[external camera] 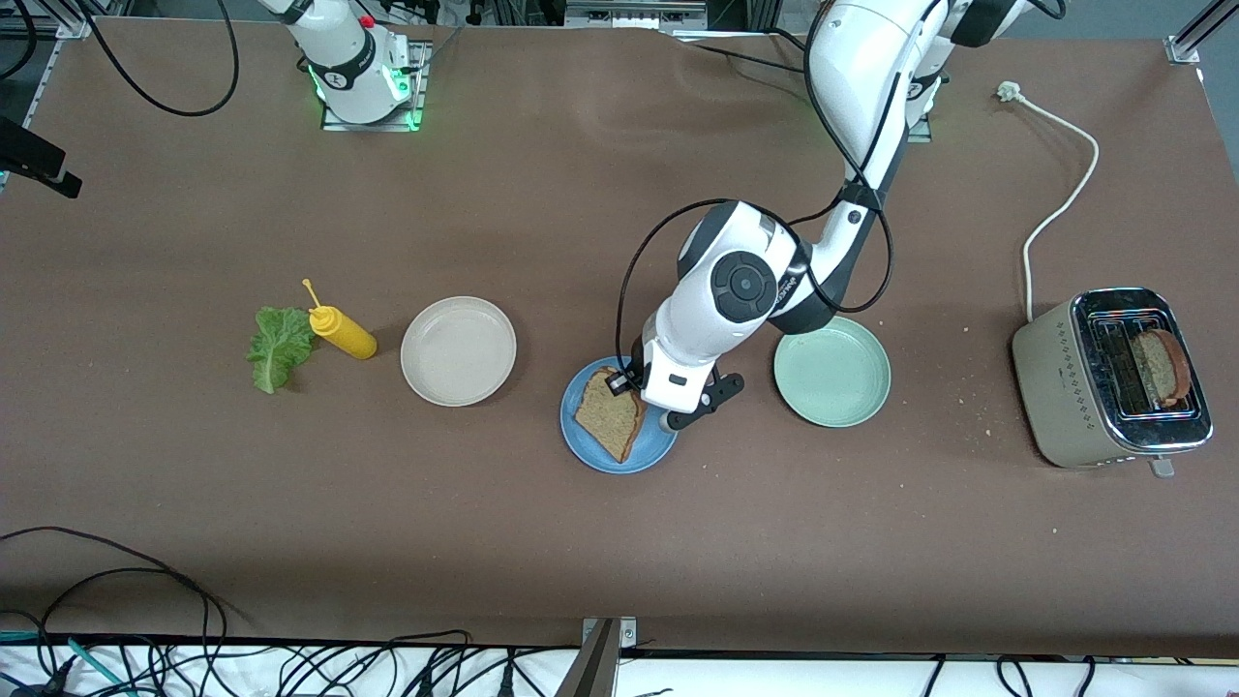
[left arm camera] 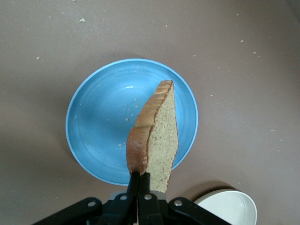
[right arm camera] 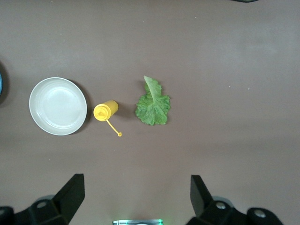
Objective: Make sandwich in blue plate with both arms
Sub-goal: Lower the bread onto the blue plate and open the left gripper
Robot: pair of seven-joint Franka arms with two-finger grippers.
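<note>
**Now over the blue plate: first slice held on edge**

Clamped at its crust end in the left gripper (left arm camera: pixel 139 180), a bread slice (left arm camera: pixel 157 131) hangs on edge above the blue plate (external camera: pixel 592 453). High over the table, the right gripper (right arm camera: pixel 137 197) waits with fingers spread wide. Below it lie a lettuce leaf (right arm camera: pixel 153 104), a yellow bottle (right arm camera: pixel 105 111) and a beige plate (right arm camera: pixel 58 106). A second slice (external camera: pixel 1160 368) stands in the toaster (external camera: pixel 1050 373) at the left arm's end.

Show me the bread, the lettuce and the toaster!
bread slice (left arm camera: pixel 161 136): left wrist view, on its crumb face.
lettuce leaf (right arm camera: pixel 153 104): right wrist view, middle of the leaf.
toaster (external camera: pixel 1055 378): front view, on its beige side.
</note>
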